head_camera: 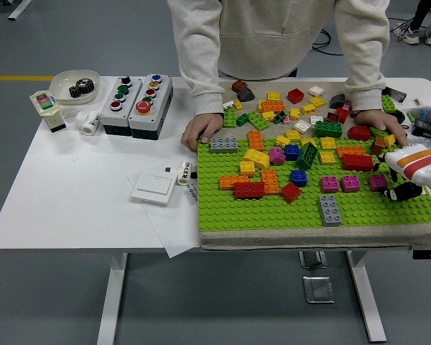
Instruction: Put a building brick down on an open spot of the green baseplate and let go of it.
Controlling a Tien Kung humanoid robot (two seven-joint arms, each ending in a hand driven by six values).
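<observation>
The green baseplate (273,210) lies on a grey mat at the table's right half, with many bricks on its far part. My right hand (399,184), white with orange stripes and black fingers, comes in at the right edge, low over the plate. Its fingers are spread and hold nothing. A magenta brick (378,182) sits on the plate just left of the fingertips, right at them. Two more magenta bricks (340,183) stand to its left, and a grey brick (330,210) nearer the front. My left arm is out of view.
A person stands at the far side, one hand (201,131) on the plate's far-left corner, the other (377,118) on the far right among loose bricks (294,104). Button boxes (136,105), a white switch (153,188) and a bowl (75,86) lie to the left.
</observation>
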